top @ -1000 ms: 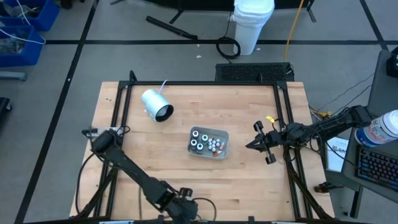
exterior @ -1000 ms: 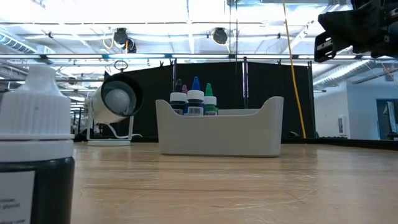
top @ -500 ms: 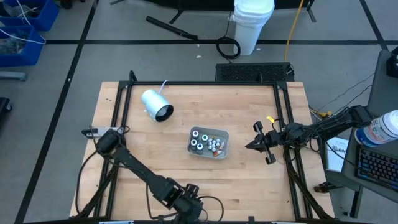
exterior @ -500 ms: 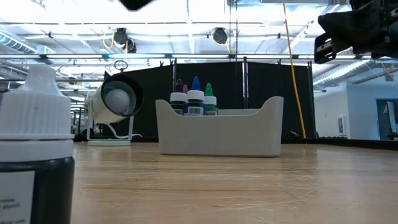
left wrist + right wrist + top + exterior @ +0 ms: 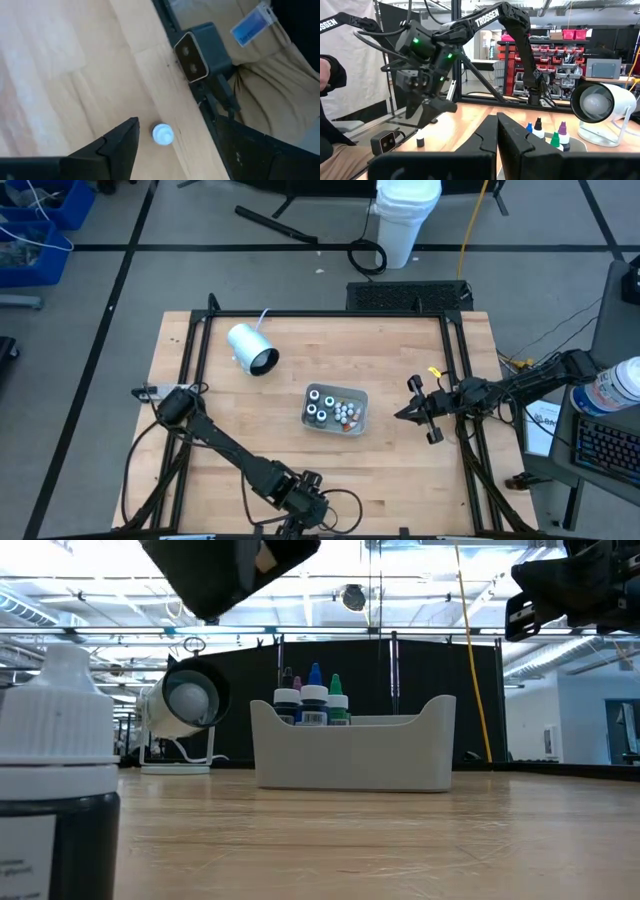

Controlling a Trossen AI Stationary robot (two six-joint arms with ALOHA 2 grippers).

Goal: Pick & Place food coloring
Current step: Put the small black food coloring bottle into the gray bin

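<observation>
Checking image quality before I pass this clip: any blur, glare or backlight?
Low view: the near bottle is a soft close-up, the left gripper a dark backlit blur under bright ceiling lights. Left wrist view: slightly smeared around a white-capped bottle. High view: evenly lit.

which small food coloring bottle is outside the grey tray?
The lone white-capped dark bottle standing by the table's near edge, under the open left gripper; the others sit in the tray.

Wooden table [image 5: 390,360] framed by black rails. Grey tray [image 5: 335,409] near centre, holding small bottles [image 5: 330,411] with teal and white tops. White lamp standing upright, up-left of tray, cord trailing. Left claw [image 5: 308,502] low at table's near edge, well apart from tray. Right claw [image 5: 418,411] near right rail, pointing toward tray, fingers together. White bucket [image 5: 407,218] on floor beyond table.
</observation>
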